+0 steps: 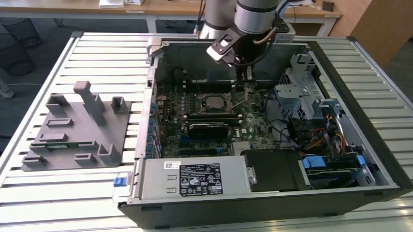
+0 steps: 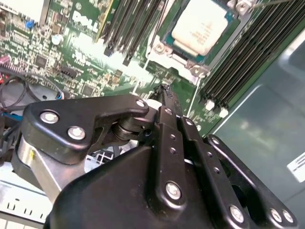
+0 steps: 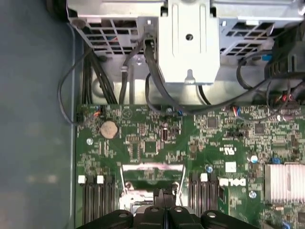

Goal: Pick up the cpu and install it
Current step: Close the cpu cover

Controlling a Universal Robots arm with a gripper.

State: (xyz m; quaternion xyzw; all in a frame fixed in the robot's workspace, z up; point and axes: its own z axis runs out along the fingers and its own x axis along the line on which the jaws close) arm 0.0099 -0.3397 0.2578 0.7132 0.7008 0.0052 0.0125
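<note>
Small silvery-grey square cpu (image 1: 213, 102) lies in dark metal-framed socket (image 2: 180, 60), centre of exterior view. Black gripper (image 2: 165, 90) near it, jaws clenched, empty. Risk: tip nudges chip (seemingly unlatched), likely skewing it.

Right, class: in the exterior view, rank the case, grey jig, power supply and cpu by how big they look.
1. case, by far the largest.
2. grey jig.
3. power supply, clearly smaller than the jig even though it sits nearer the camera.
4. cpu, the smallest.
</note>
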